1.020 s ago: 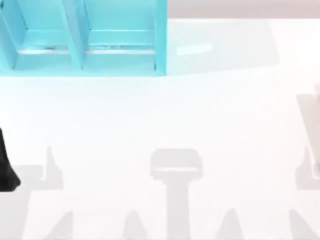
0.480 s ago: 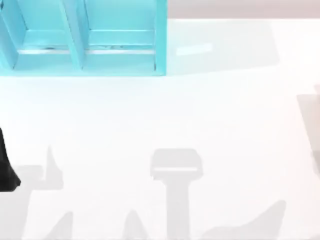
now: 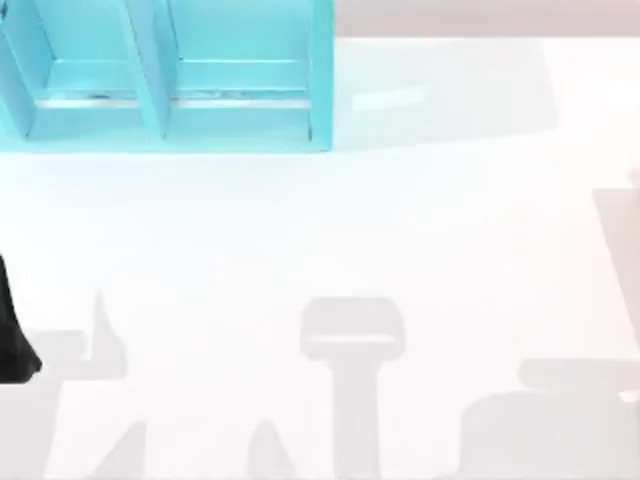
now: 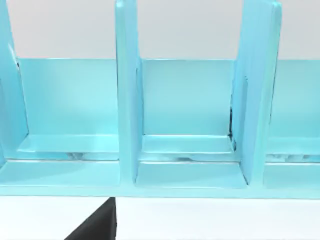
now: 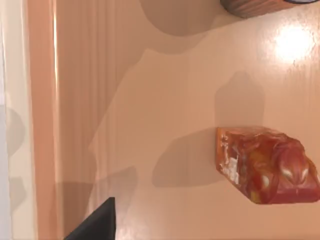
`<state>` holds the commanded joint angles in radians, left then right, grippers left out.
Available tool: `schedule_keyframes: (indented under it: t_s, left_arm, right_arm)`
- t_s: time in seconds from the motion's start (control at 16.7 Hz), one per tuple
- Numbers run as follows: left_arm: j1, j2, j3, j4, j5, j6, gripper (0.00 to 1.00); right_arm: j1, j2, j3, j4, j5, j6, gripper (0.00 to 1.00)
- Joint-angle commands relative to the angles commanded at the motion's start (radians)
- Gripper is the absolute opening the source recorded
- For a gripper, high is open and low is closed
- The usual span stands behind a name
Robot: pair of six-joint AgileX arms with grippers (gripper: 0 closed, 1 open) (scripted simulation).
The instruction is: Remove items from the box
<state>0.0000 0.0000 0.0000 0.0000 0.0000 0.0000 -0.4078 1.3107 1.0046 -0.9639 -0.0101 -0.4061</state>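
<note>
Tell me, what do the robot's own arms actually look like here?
Little of them shows. At the top view's left edge a matte black, tapering piece of the left arm juts in, plain, with no cables or markings. Each wrist view has a similar flat black wedge at its edge, probably part of that arm's end effector.

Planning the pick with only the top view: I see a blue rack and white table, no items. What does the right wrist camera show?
Observer: The right gripper is over a tan box floor where a glossy orange-red piece lies.
Operator: And the cup?
Observer: A brown cup shows its edge on that floor, apart from the piece.
Operator: Left wrist?
Observer: It faces the blue rack and its open compartments.
</note>
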Motion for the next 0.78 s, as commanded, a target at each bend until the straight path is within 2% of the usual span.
schedule_keyframes:
  t_s: [0.36,0.78]
  left_arm:
    - [0.0,0.0,0.0,0.0,0.0,0.0,1.0]
    - [0.0,0.0,0.0,0.0,0.0,0.0,1.0]
  right_arm:
    - [-0.093,0.286,0.229,-0.208,0.003,-0.089,1.0]
    - [-0.106,0.328,0.267,-0.239,0.006,-0.101,1.0]
